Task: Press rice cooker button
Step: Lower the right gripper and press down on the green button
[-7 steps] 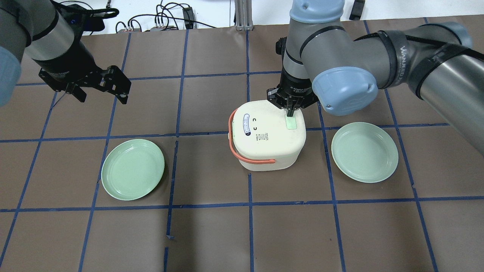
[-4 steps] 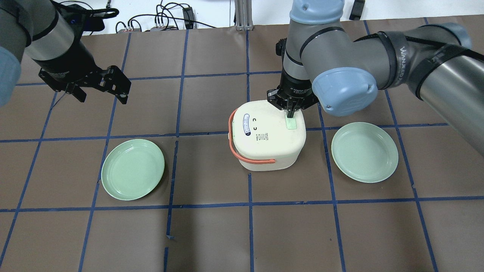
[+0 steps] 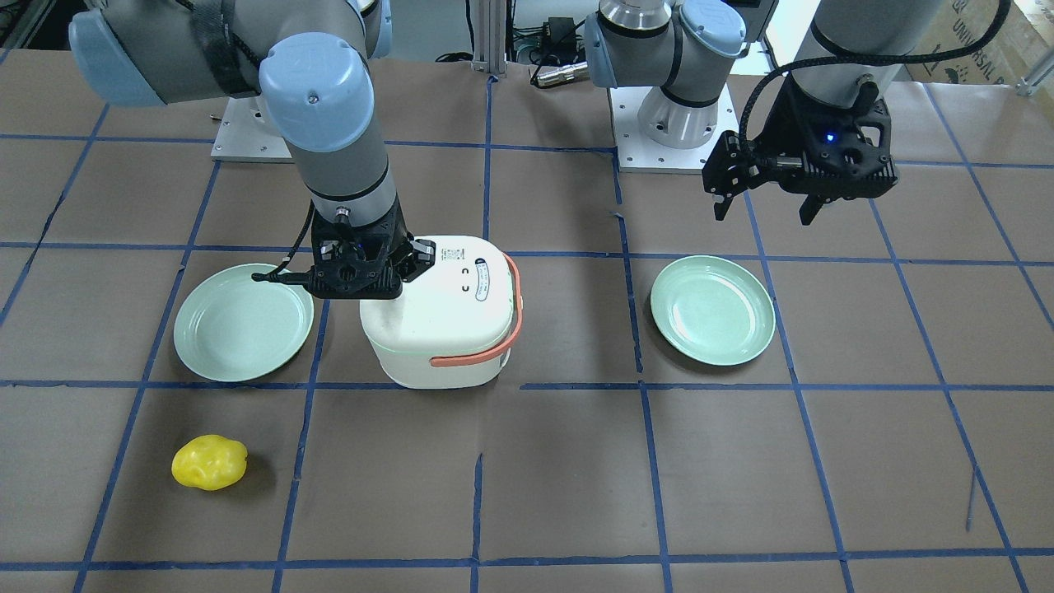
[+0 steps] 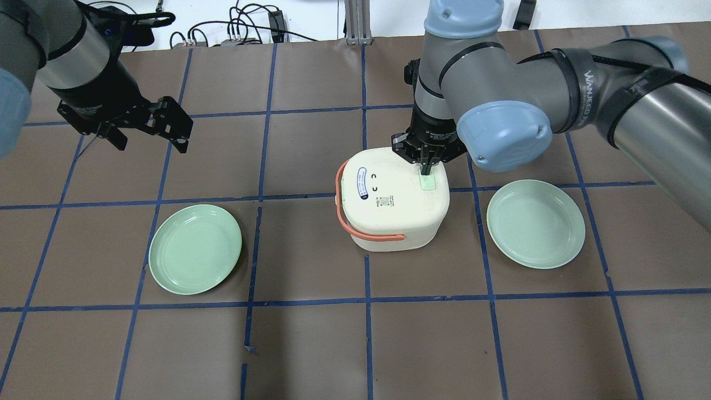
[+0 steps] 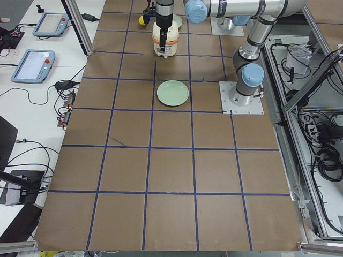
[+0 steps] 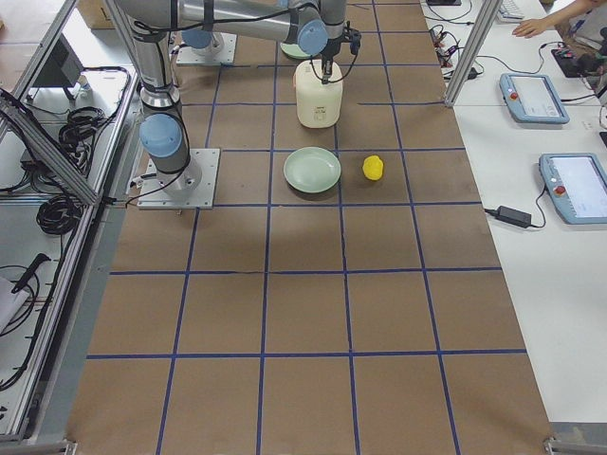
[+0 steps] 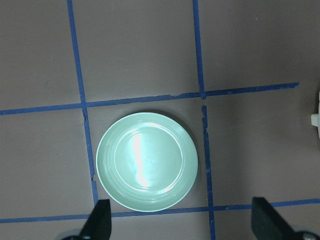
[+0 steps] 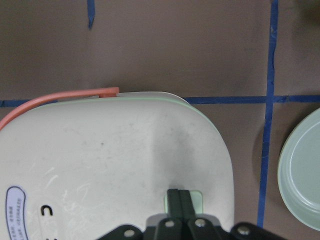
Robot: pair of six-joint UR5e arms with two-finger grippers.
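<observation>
A cream rice cooker point(image 4: 391, 208) with an orange handle point(image 4: 355, 230) stands mid-table; it also shows in the front view point(image 3: 440, 317). Its pale green button point(image 4: 427, 181) lies on the lid's right side. My right gripper point(image 4: 425, 170) is shut, its fingertips pointing down at the button's far end. In the right wrist view the closed fingers point(image 8: 179, 202) rest on the green button point(image 8: 196, 199). My left gripper point(image 4: 150, 141) is open and empty, high above the table at the far left; its fingertips point(image 7: 101, 220) frame a green plate in the left wrist view.
A green plate point(image 4: 195, 248) lies left of the cooker, another green plate point(image 4: 535, 223) right of it. A yellow potato-like object point(image 3: 209, 463) lies near the operators' side in the front view. Cables and an aluminium post point(image 4: 355, 22) stand at the table's far edge.
The right gripper has sunk very slightly over the button, fingers still shut over it. The left arm, cooker and plates have not moved.
</observation>
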